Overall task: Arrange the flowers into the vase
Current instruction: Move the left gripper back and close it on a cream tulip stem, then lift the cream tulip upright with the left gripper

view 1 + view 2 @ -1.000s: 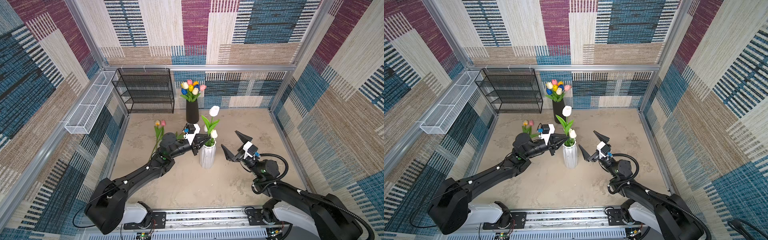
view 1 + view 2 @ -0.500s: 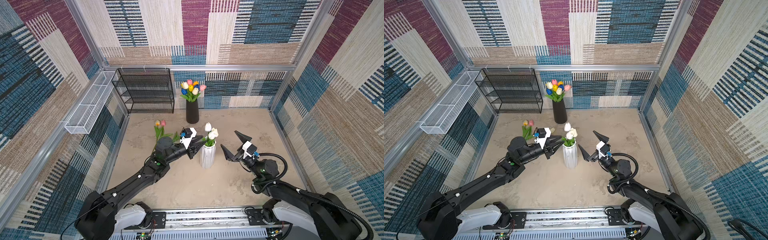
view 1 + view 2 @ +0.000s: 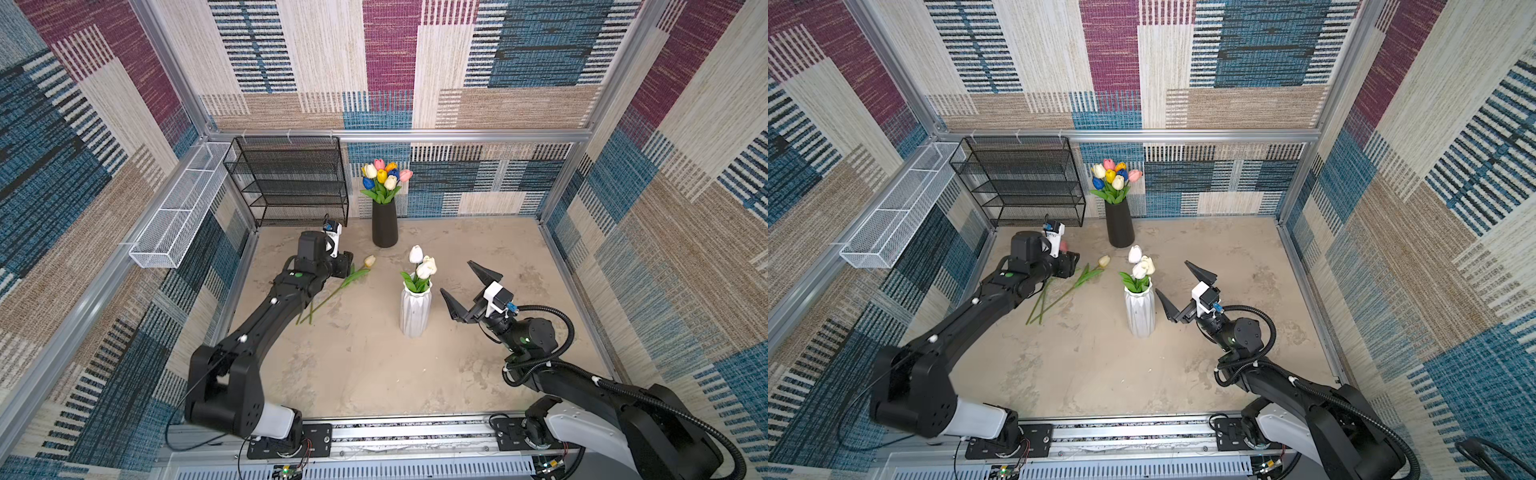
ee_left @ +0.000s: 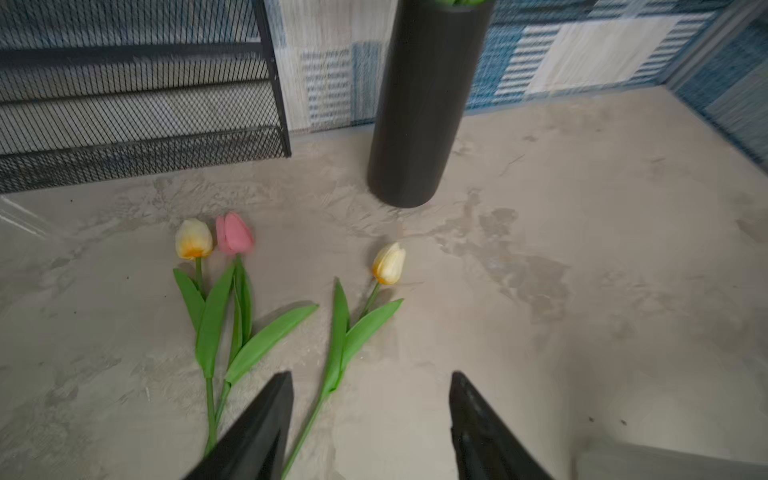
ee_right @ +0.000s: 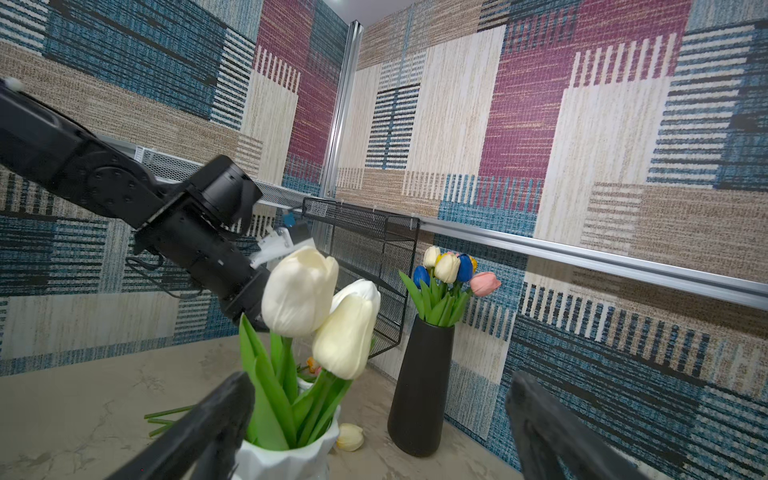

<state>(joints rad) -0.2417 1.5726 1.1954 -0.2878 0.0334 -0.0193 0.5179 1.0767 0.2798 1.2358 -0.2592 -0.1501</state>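
The white ribbed vase [image 3: 414, 309] [image 3: 1139, 311] stands mid-floor and holds three white flowers [image 3: 422, 266] [image 5: 320, 303]. Three loose flowers lie on the floor to its left: a cream one [image 4: 389, 264] [image 3: 369, 260], a pink one [image 4: 235, 233] and a cream-orange one [image 4: 193, 239]. My left gripper [image 4: 371, 380] [image 3: 343, 266] hovers over their stems, open, nothing held; the cream flower's stem lies on the floor below its gap. Just right of the vase, my right gripper [image 3: 456, 277] [image 5: 380, 378] is wide open and empty.
A black vase [image 3: 384, 226] [image 4: 419, 104] with a mixed bouquet [image 3: 384, 176] stands by the back wall. Left of it is a black wire rack [image 3: 291, 183]. A white wire basket [image 3: 178, 212] hangs on the left wall. Metal rails edge the floor.
My left gripper let go of a white flower, which dropped into the white vase. It then swung back left over the loose flowers, opening. The right arm stayed put.
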